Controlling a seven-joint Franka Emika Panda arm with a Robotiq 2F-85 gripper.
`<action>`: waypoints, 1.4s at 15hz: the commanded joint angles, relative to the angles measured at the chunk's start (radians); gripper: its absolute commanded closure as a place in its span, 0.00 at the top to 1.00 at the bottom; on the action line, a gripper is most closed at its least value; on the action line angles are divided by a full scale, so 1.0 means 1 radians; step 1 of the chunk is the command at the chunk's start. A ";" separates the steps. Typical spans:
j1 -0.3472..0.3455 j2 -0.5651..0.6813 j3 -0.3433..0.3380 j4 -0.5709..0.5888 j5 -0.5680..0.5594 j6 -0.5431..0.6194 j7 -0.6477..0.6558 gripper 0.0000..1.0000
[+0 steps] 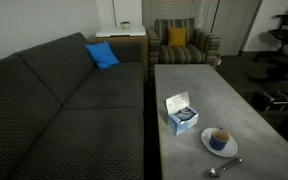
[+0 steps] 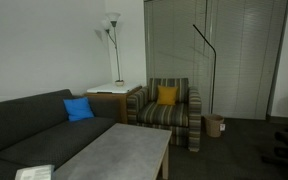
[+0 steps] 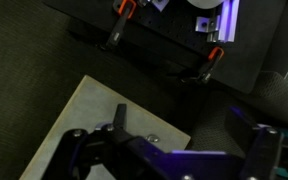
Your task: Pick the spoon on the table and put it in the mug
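Observation:
The slim silvery spoon (image 1: 224, 166) lies on the grey table (image 1: 214, 90) near its front edge. Just behind it the dark blue mug (image 1: 218, 138) stands on its white saucer (image 1: 206, 146). The table also shows in an exterior view (image 2: 124, 150), where spoon and mug are out of frame. My arm appears in neither exterior view. In the wrist view my gripper (image 3: 169, 150) is open and empty. It looks down at dark carpet, a pale board (image 3: 74, 115) and a dark base with orange clamps (image 3: 119, 25). The spoon's bowl is in the wrist view, the mug is not.
A white-and-blue box (image 1: 181, 112) stands mid-table behind the mug and also shows in an exterior view (image 2: 34, 172). A dark sofa (image 1: 54, 100) with a blue cushion (image 1: 102, 55) runs along the table. A striped armchair (image 2: 169, 110), a side table (image 1: 119, 38) and a floor lamp (image 2: 111, 40) stand beyond.

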 commanded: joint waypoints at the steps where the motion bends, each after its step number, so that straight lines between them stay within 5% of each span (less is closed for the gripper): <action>1: -0.031 0.030 0.038 0.002 0.019 0.005 -0.027 1.00; 10: -0.029 0.060 0.041 0.012 0.020 0.008 -0.042 1.00; 16: 0.013 0.043 0.124 -0.049 -0.008 0.068 -0.112 1.00; 21: 0.082 0.233 0.225 0.036 -0.038 0.247 -0.184 1.00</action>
